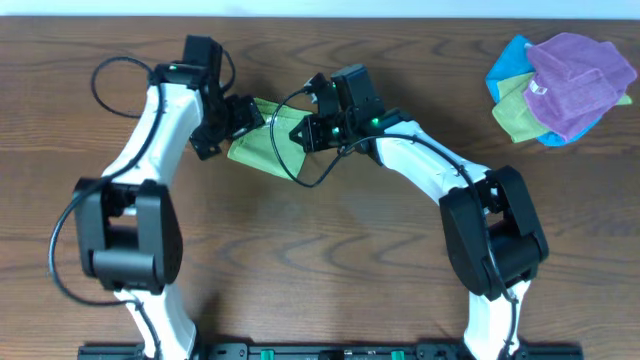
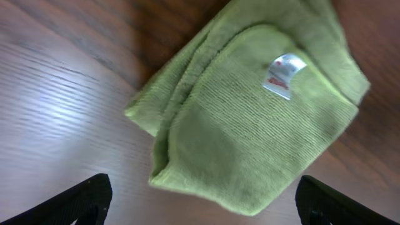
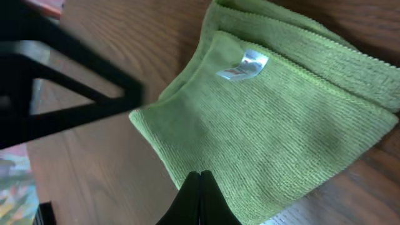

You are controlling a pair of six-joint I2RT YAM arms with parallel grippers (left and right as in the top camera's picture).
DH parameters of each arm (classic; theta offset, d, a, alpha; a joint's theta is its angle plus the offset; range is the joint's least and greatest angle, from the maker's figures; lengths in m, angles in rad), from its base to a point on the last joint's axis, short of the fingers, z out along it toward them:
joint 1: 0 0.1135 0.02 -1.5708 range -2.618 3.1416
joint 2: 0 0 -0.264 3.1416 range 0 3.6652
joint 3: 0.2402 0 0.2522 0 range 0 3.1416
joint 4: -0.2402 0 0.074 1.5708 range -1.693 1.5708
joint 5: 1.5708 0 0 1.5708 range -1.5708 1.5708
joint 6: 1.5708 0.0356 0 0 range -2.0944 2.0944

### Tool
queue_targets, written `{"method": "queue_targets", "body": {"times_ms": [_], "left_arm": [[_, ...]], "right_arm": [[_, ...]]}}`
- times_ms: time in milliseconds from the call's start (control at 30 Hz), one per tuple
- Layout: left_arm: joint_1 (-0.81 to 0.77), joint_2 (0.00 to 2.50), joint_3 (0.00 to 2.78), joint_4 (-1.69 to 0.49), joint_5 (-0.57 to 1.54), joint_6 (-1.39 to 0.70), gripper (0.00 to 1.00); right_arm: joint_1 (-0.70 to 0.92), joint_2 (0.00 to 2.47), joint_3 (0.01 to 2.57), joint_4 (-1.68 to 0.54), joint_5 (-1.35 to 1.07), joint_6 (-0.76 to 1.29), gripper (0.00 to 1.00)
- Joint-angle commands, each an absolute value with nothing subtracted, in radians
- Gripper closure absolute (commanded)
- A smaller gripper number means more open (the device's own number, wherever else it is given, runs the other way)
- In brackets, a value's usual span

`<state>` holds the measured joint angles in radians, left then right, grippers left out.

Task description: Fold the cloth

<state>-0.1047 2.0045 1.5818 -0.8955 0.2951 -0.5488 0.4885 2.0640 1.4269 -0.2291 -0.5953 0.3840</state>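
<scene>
Plainly, the right gripper (image 3: 200, 187) has its jaws pressed together into one dark wedge. The tip sits over the near edge of the cloth (image 3: 281, 125), and whether any fabric is caught there cannot be told. The left gripper (image 2: 203, 190) stands spread wide, its black fingers (image 2: 81, 201) showing only at the two lower corners of its own view, with the cloth lying between and beyond them, untouched.

Both wrist views show what the overhead one hides: the cloth is folded into a thick, layered pad, with stacked edges along one side and a small white tag (image 2: 282, 75) on its top face. The right wrist view adds a blurred black bar (image 3: 62, 94) crossing its left side. Only the overhead view shows the wider layout: the cloth lies on the wooden table (image 2: 56, 106) near the middle of its far half, partly covered by the two grippers, which meet over it from either side. Each arm rises from its base at the near edge and bends inward, white links with black joints and trailing cables.

The cloth is lime green, ribbed and fuzzy. Well apart, in the far right corner, lie a purple cloth (image 1: 578, 75), a blue cloth (image 1: 510, 62) and another green cloth (image 1: 513, 115), heaped together.
</scene>
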Motion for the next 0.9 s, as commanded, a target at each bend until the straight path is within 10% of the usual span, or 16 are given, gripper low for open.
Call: {"method": "queue_targets", "body": {"times_ms": [0, 867], "left_arm": [[-0.104, 2.045, 1.586, -0.898, 0.368, -0.638, 0.05], [-0.113, 2.048, 1.586, -0.950, 0.362, -0.693, 0.05]], "right_arm": [[0.493, 2.070, 1.438, -0.239, -0.593, 0.361, 0.99], [0.505, 2.143, 1.440, -0.223, -0.627, 0.376, 0.98]]}}
